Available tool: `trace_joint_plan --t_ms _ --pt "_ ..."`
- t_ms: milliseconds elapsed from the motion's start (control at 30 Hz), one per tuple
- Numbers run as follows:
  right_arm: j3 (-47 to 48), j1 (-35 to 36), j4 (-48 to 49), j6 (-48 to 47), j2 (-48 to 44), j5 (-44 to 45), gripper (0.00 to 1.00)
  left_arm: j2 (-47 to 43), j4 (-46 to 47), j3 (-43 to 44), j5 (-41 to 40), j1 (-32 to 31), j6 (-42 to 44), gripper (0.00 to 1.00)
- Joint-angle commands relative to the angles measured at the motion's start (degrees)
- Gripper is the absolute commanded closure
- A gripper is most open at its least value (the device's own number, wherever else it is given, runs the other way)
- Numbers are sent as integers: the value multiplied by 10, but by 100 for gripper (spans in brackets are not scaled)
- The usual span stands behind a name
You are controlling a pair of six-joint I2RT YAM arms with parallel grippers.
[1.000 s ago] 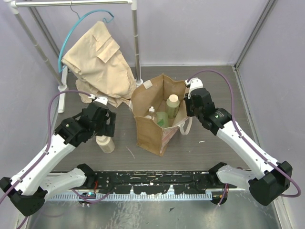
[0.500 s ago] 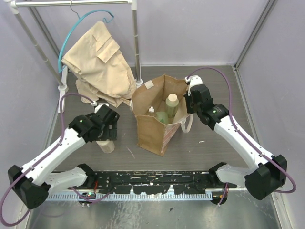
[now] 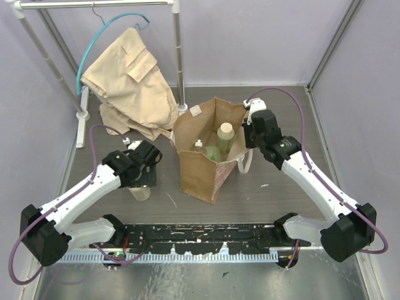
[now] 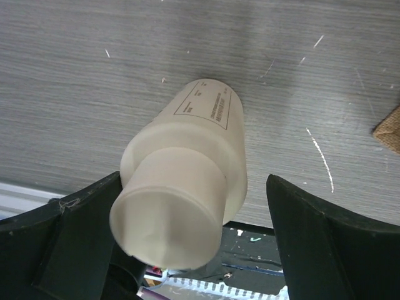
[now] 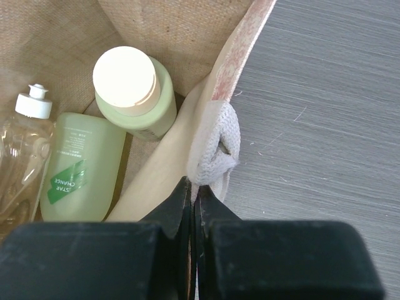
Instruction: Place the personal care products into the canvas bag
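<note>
A cream bottle (image 3: 139, 190) (image 4: 200, 125) stands on the table left of the canvas bag (image 3: 197, 172). My left gripper (image 3: 141, 170) (image 4: 194, 182) is open and sits over the bottle's cap, one finger (image 4: 81, 237) against the cap and the other (image 4: 325, 237) apart from it. My right gripper (image 3: 252, 134) (image 5: 195, 190) is shut on the bag's rim by the whitish strap (image 5: 219, 147). Inside the bag lie the rounder green bottle with cream top (image 3: 225, 134) (image 5: 128, 87), the green cylinder (image 3: 212, 154) (image 5: 81, 169) and the amber white-capped bottle (image 3: 198, 145) (image 5: 22, 144).
A beige folded garment (image 3: 128, 81) hangs from a teal hanger on a metal rack (image 3: 179, 62) at the back left, close behind the bag. A black rail (image 3: 200, 237) runs along the near edge. Walls close in the left, back and right.
My left gripper has come down over the cream bottle. My right gripper has hardly moved and has held the bag's rim since.
</note>
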Motion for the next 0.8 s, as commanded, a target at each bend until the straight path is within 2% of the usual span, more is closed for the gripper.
trace_joint_plan --t_ms 0,133,467,633,767 --pt "1 -4 20 -8 -9 -22 99 2 41 -35 21 -1 -38 1" --pt "-1 -5 20 -10 -11 -23 99 -1 52 -45 16 0 -42 1" --pt "-3 -4 19 -11 -11 -25 99 11 98 -68 40 21 -29 12" --pt "-3 -4 18 -12 -10 -29 99 5 111 -78 56 35 -17 26" --pt "-3 -5 18 -12 -6 -32 99 3 114 -81 59 37 -11 29"
